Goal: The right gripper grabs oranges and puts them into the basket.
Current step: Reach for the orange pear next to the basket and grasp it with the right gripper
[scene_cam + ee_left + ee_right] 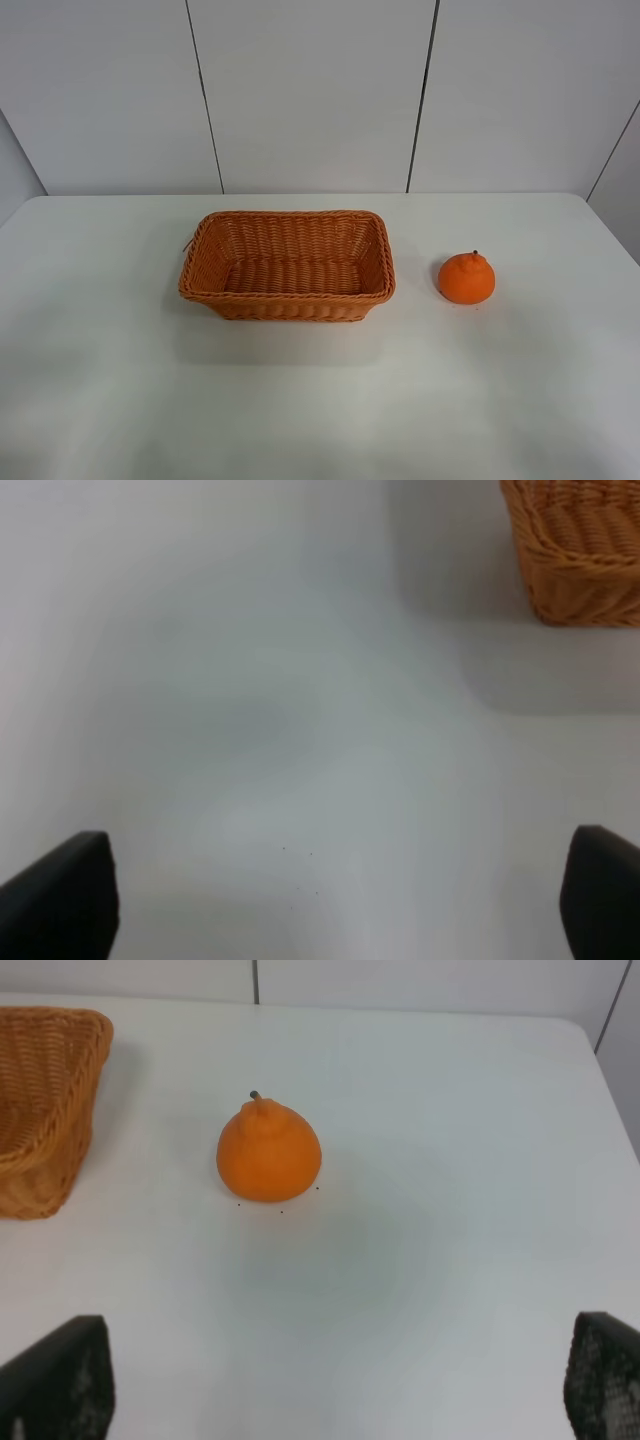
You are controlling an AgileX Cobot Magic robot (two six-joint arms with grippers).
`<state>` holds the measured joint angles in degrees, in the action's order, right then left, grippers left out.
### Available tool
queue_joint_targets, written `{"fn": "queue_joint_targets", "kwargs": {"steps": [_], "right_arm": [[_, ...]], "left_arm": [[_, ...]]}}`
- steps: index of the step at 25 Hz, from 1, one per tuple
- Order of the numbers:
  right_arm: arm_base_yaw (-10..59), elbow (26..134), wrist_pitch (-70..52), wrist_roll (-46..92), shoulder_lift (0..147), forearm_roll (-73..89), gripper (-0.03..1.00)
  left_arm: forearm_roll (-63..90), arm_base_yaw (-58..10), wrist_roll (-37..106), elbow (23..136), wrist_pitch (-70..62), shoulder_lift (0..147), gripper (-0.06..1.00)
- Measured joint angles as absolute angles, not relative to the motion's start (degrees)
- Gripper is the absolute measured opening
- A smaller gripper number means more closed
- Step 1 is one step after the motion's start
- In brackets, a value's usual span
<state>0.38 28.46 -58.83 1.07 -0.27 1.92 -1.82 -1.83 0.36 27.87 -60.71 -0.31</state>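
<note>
Right gripper: fingers wide apart, well above table. Orange ahead of it, between finger lines, well clear of both, sitting on table, stem up. Basket near orange, on its left in high view, not touching; orange outside it. Left gripper: fingers also spread, basket corner ahead.

Prob. lab/test setup, plain white table, bare white panel walls w/ dark seams
</note>
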Motion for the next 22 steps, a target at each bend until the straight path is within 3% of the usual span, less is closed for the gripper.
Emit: {"fn": "queue_joint_targets", "kwargs": {"steps": [11,22], "right_arm": [[0.38,28.91,-58.83,1.07,1.57,1.8,0.69],[0.38,41.29,-57.56,1.07,37.47,1.75,0.69]], "left_arm": [[-1.82,-1.83,0.36,27.87,-60.71,-0.31,0.99],[-1.82,-1.83,0.36,27.87,-60.71,-0.31,0.99]]}}
